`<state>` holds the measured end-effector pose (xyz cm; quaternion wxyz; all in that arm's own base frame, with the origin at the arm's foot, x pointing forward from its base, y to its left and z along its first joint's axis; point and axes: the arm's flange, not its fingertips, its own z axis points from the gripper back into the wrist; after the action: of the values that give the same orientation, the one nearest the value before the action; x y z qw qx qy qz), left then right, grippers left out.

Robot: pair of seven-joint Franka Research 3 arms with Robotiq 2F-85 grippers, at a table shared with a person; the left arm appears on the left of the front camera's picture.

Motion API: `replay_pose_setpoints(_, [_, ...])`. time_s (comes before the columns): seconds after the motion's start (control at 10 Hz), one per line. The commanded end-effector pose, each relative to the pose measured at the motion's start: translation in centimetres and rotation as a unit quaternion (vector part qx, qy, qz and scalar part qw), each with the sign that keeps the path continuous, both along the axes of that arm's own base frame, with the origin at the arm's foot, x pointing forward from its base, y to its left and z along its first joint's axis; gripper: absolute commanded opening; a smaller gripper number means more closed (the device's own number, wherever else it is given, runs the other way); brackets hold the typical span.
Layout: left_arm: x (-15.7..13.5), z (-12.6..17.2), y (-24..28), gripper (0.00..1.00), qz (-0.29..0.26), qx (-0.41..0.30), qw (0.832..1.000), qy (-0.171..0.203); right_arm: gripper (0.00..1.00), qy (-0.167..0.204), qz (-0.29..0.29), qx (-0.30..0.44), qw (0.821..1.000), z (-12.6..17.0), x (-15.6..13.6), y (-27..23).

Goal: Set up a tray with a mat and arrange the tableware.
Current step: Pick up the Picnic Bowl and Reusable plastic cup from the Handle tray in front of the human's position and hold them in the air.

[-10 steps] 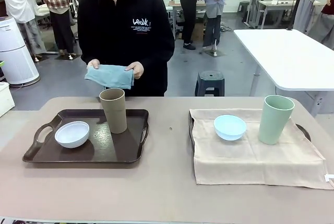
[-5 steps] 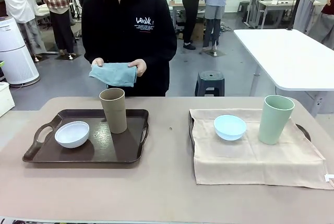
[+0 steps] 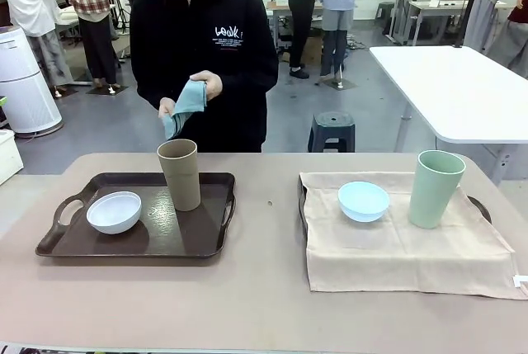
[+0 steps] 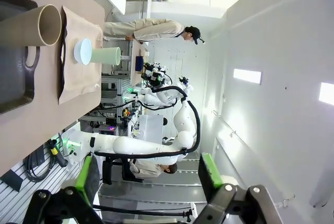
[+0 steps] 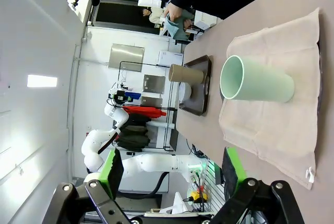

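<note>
A dark brown tray at the left holds a white bowl and a tan-brown cup. At the right a beige mat covers a second tray, with a light blue bowl and a pale green cup on it. Across the table the person holds a blue cloth in both hands at waist height. My left gripper is open in the air, far from the tan cup. My right gripper is open too, off to the side of the green cup.
A dark handle of the covered tray pokes out under the mat's right edge. Bare tabletop lies between the trays and along the near edge. Behind the person stand a stool and a white table.
The person has raised the blue cloth from a flat two-handed hold to a bunched, hanging one. Nothing on the table has moved.
</note>
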<state>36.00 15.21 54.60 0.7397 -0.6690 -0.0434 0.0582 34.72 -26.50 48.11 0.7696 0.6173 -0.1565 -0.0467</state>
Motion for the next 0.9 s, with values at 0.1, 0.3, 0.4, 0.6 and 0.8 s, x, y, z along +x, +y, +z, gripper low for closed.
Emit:
replay_pose_setpoints(0.1, [0.0, 0.0, 0.0, 1.00, 0.000, 0.000, 1.000, 0.000, 1.00, -0.086, 0.030, -0.046, 0.995, 4.1, 1.4, 2.8])
replay_pose_setpoints(0.3, [2.2, 4.8, -3.8, 1.00, -0.031, 0.181, 0.983, -0.010, 1.00, -0.204, 0.061, -0.140, 0.967, 12.1, 5.8, 11.7])
replay_pose_setpoints(0.4, [2.8, 6.1, -5.0, 1.00, -0.043, 0.267, 0.963, -0.002, 1.00, -0.217, 0.090, -0.170, 0.957, 14.7, 8.1, 16.0])
replay_pose_setpoints(0.6, [3.4, 7.3, -7.0, 1.00, -0.064, 0.409, 0.910, 0.031, 1.00, -0.275, 0.204, -0.204, 0.917, 16.6, 11.4, 25.5])
replay_pose_setpoints(0.8, [3.1, 8.5, -9.3, 1.00, -0.055, 0.531, 0.844, 0.041, 1.00, -0.327, 0.275, -0.193, 0.883, 13.3, 13.2, 36.5])
